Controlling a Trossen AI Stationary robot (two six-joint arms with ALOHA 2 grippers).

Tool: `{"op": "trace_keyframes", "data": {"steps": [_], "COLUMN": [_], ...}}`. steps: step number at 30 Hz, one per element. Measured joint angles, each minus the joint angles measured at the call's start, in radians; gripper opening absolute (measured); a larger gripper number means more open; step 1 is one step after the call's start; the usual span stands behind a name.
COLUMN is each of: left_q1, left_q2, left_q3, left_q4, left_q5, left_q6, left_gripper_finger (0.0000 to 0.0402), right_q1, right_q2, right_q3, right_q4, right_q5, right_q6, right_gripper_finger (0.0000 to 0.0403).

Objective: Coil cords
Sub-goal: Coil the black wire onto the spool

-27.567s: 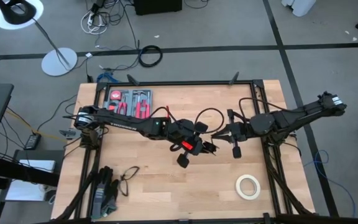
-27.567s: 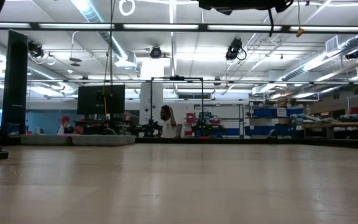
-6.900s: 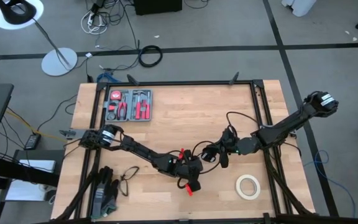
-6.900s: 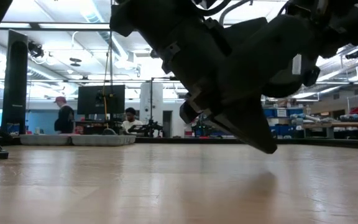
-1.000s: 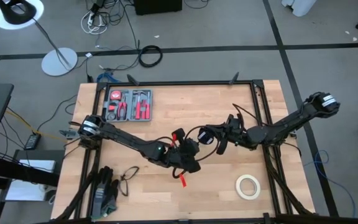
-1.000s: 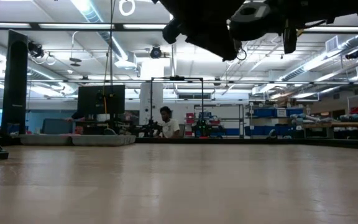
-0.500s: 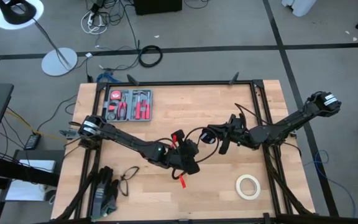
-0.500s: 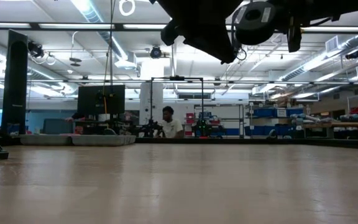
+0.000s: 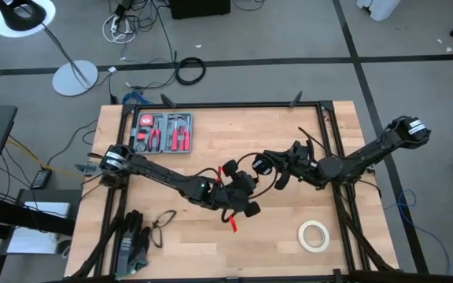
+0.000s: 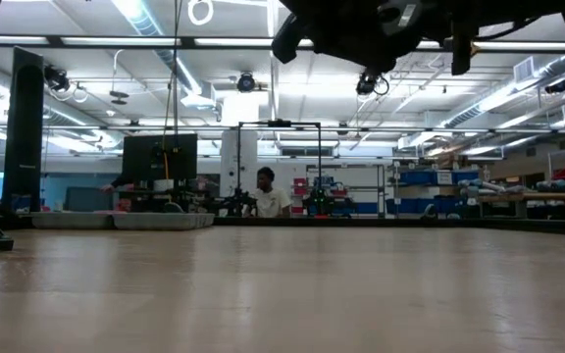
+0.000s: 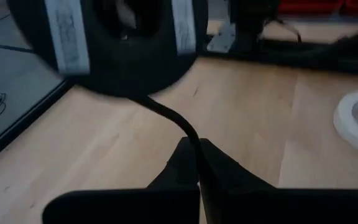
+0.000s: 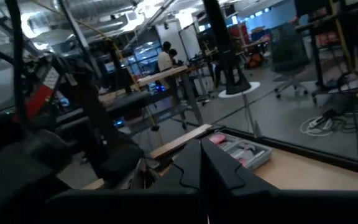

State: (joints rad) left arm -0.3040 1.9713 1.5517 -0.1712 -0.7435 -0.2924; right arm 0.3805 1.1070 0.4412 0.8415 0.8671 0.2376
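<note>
Seen from above, your two dark arms meet over the middle of the pale wooden worktop (image 9: 195,236). The left hand (image 9: 248,206) sits a little nearer the front edge, its fingers pressed together on nothing, the thin black flexible cord (image 9: 246,167) looping in front of them; the left wrist view shows the cord (image 11: 169,117) passing over the shut fingers and out of the bottom of the view. The right hand (image 9: 264,163) lies just beside the left one, toward the right side, its fingers likewise closed; whether it pinches the cord you cannot tell. The cord arcs between the two hands, clear of the worktop, and the low view shows bare wood beneath the raised arms.

Open room: the front left quarter holds only a pair of dark-framed spectacles (image 9: 162,222) and a pair of black gloves, and the back centre strip is bare. The grey tray of red-handled tools (image 9: 162,132) occupies the back left corner, close to the black frame rail. The cream-white tape roll (image 9: 314,235) lies near the front right corner, well apart from both hands. In the right wrist view the tool tray (image 12: 241,149) lies ahead by the worktop's edge.
</note>
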Motion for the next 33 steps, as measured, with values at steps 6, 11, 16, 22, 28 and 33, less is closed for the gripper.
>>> {"op": "trace_keyframes", "data": {"steps": [6,11,16,22,28,33], "left_q1": [0.023,0.029,0.028,0.037,0.025,0.026], "left_q2": [0.0,0.0,0.021,0.083,0.12,0.169], "left_q3": [0.0,0.0,-0.001,-0.001,0.0,0.0], "left_q4": [0.076,0.079,0.066,0.101,0.137,0.165], "left_q5": [0.001,0.008,0.018,0.062,0.085,0.128], "left_q6": [0.032,0.028,0.003,-0.051,-0.09,-0.139], "left_gripper_finger": [0.0,0.0,0.0,0.0,0.0,0.0], "right_q1": [-0.027,-0.027,-0.022,-0.02,0.008,0.042], "right_q2": [0.04,0.068,0.093,0.13,0.135,0.138], "right_q3": [0.0,0.001,0.001,0.001,0.001,0.001], "right_q4": [0.006,-0.018,-0.092,-0.122,-0.346,-0.424], "right_q5": [-0.002,0.001,0.005,-0.007,-0.008,-0.016], "right_q6": [0.005,-0.002,0.039,0.049,0.196,0.243], "right_gripper_finger": [0.0,0.0,0.0,0.0,0.0,0.0]}}
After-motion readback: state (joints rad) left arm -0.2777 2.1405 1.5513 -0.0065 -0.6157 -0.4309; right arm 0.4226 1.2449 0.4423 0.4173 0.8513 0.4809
